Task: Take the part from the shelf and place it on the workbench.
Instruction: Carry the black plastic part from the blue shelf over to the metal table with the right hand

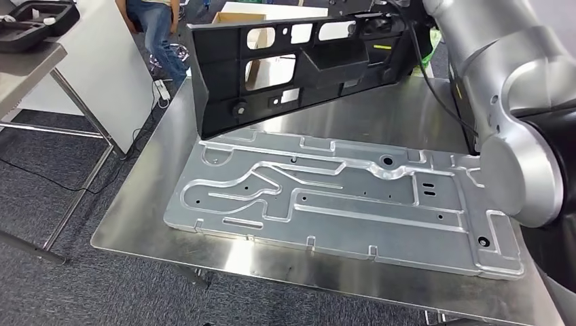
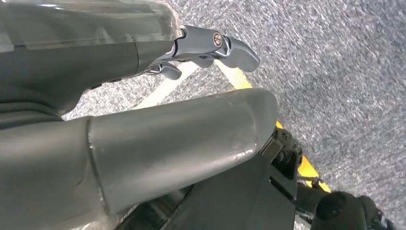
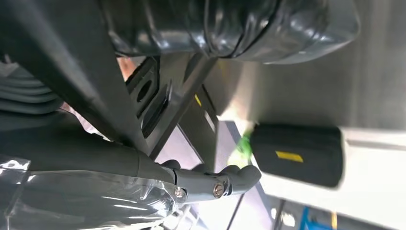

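Right hand (image 3: pixel 143 177): seen close in the right wrist view, its grey thumb and dark fingers (image 3: pixel 239 176) lie against the long black moulded plastic panel with cut-out windows (image 1: pixel 299 68), and a bar of the panel crosses between thumb and fingers, so the hand holds the panel. The contact itself is partly hidden by the panel's ribs and the hand's glossy cover. In the head view the hand is at the panel's top edge, mostly out of sight, and the silver right arm (image 1: pixel 516 102) cuts off the panel's far-right end.

The panel stands on edge, tilted, its lower left corner at or just above the back edge of the flat silver stamped metal plate with raised channels (image 1: pixel 339 197); whether they touch cannot be told. The plate lies on the shiny steel counter (image 1: pixel 136 231).

Left hand (image 2: pixel 143 129): hangs over grey carpet with a yellow floor line (image 2: pixel 237 76). Its fingers (image 2: pixel 230 48) are stretched out apart from the thumb, holding nothing.

Beyond the fingers and panel: a cardboard box (image 1: pixel 238 17), mostly hidden by the panel, a person's legs in blue jeans (image 1: pixel 159 34) cut off at the top edge, and a second grey table (image 1: pixel 27 68) with a black tray (image 1: pixel 34 20), cropped.
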